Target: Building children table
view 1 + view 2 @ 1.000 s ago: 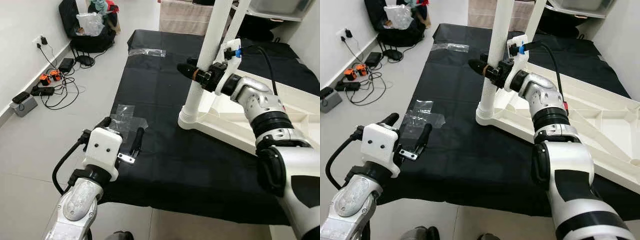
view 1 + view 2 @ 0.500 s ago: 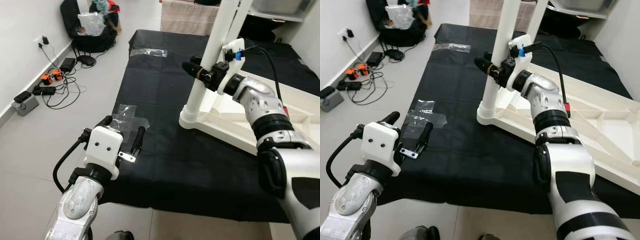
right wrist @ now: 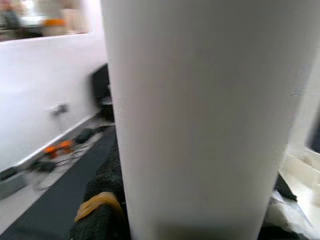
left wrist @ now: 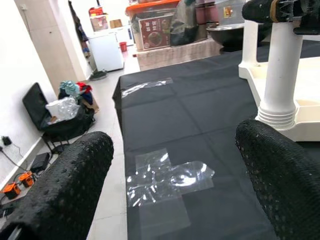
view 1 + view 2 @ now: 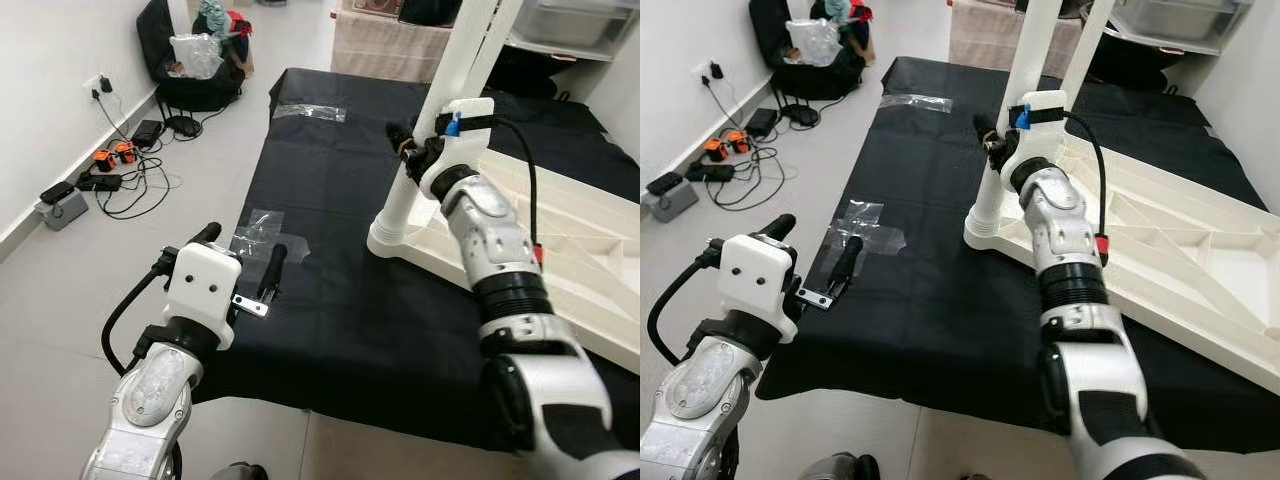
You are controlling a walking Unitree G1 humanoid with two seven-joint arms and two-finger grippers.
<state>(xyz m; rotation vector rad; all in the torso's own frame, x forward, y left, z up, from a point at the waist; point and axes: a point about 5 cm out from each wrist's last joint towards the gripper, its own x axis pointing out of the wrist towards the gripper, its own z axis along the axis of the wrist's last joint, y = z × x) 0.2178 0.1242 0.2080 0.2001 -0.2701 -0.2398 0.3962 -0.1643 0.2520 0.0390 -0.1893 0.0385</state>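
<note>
1. Tabletop [image 5: 1180, 250], a white plastic panel with ribbed underside facing up, lies on the right part of a black sheet [image 5: 330, 200] spread over a table.

2. One white table leg [image 5: 420, 140] stands upright in the corner socket of the panel nearest the middle of the sheet; a ringed collar marks its foot. A second white leg [image 5: 1092, 30] rises behind it, further back.

3. Right gripper [image 5: 408, 140] is at the standing leg, well above its collar. One black finger [image 5: 988, 130] pokes out on the leg's far-left side; in the right wrist view the white leg [image 3: 200, 115] sits squarely between the fingers with a black pad pressed at its edge, so the fingers appear clamped on the leg, though the far finger is mostly hidden.

4. Left gripper [image 5: 240, 255] hovers low over the near-left edge of the sheet. Its two black fingers [image 4: 75, 175] are spread wide apart with nothing between them.

5. Clear plastic wrapping [image 4: 165, 180] lies flat on the sheet just ahead of the left gripper, crumpled and shiny. Another strip of clear plastic [image 5: 308, 112] lies near the sheet's far edge.

6. Off the sheet, along the left wall, are a wall socket, tangled black cables [image 5: 125, 180] with small orange items, and a black bag [image 5: 195, 75] holding a clear plastic bag.
</note>
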